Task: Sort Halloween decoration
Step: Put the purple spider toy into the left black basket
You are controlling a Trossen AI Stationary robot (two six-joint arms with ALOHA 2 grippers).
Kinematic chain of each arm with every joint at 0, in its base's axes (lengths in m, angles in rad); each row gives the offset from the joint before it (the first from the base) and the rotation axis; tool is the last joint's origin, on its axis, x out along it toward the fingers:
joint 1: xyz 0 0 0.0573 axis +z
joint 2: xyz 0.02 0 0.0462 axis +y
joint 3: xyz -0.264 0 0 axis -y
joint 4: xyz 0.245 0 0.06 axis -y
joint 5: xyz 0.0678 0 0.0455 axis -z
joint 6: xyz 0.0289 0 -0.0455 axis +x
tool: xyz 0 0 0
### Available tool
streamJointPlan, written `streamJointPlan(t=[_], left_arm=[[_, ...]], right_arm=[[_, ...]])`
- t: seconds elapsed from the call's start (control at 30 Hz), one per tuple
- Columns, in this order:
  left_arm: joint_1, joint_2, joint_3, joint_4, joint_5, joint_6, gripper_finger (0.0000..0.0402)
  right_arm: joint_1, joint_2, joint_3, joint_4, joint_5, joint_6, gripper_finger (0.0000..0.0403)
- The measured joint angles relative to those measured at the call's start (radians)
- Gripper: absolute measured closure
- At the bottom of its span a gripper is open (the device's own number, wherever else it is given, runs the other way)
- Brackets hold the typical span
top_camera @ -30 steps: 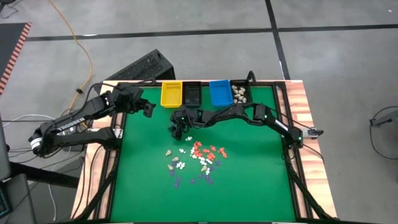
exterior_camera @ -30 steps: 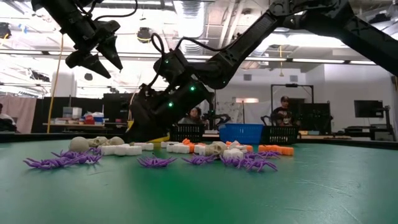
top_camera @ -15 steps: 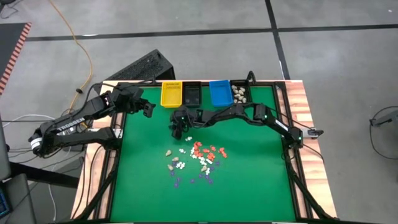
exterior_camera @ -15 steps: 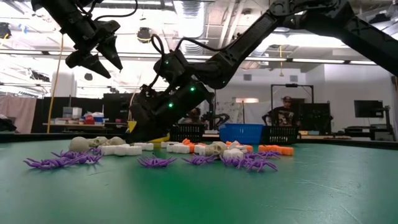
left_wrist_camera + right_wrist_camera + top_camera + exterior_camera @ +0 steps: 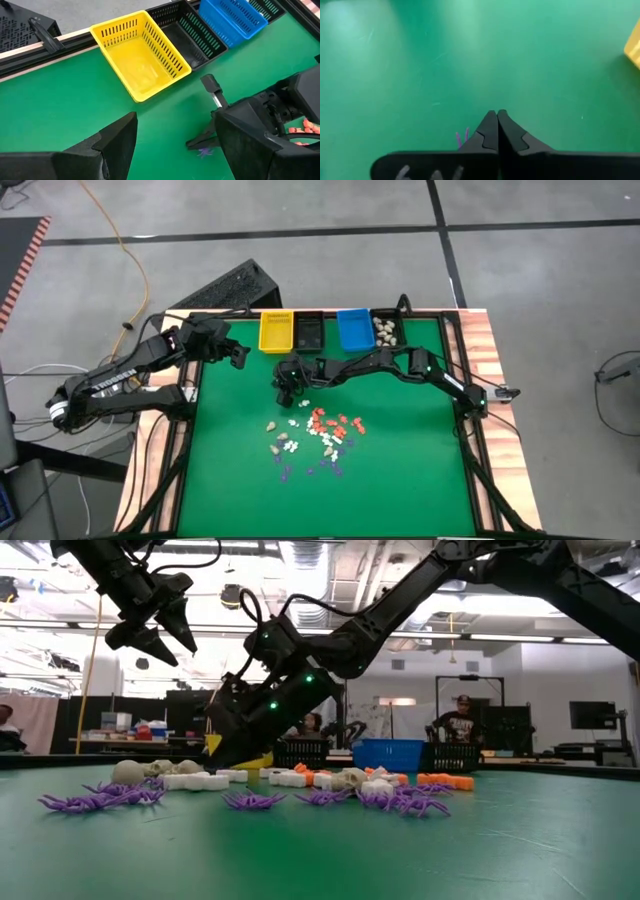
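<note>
The Halloween decoration lies as a loose pile [image 5: 315, 435] of tiny white, cream, orange and purple pieces on the green mat [image 5: 400, 470]. One purple spider piece [image 5: 205, 151] lies apart, nearer the bins. My right gripper [image 5: 286, 392] reaches down to it, shut with its tips at the mat [image 5: 497, 114]. My left gripper [image 5: 238, 357] hangs open above the mat's far left part [image 5: 160, 635], with nothing between its fingers. My right gripper pinches the purple spider piece between its fingertips. Only a few thin legs [image 5: 461, 137] stick out beside the shut fingers. The fingers slant down from the table's right side. The piece is down at the mat surface [image 5: 205, 151].
Along the far edge stand a yellow bin [image 5: 276, 331], a black bin [image 5: 309, 331], a blue bin [image 5: 354, 329] and a black bin holding cream pieces [image 5: 385, 330]. Bare mat lies at the left and near sides. People show in the room behind [image 5: 456, 720].
My right gripper has shut at the mat around the purple spider piece, staying almost in place. The pile has not moved.
</note>
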Motion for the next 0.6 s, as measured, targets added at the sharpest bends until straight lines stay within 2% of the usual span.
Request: streamJointPlan(t=[0.13,0.27,0.47,0.6], left_arm=[[0.000,0.000,0.000,0.000,-0.001,0.007,0.0145],[0.000,0.000,0.000,0.000,-0.013,0.008,0.0145],[0.000,0.000,0.000,-0.001,-0.018,0.015,0.0145],[0.000,0.000,0.000,0.001,-0.018,0.016,0.0145]], right_arm=[[-0.005,-0.034,-0.005,-0.025,-0.009,0.031,0.0373],[-0.016,-0.081,-0.005,-0.001,-0.008,0.017,0.0389],[-0.043,-0.154,-0.002,-0.021,0.005,0.006,0.0388],[-0.069,-0.220,-0.002,-0.085,0.065,-0.033,0.0389]])
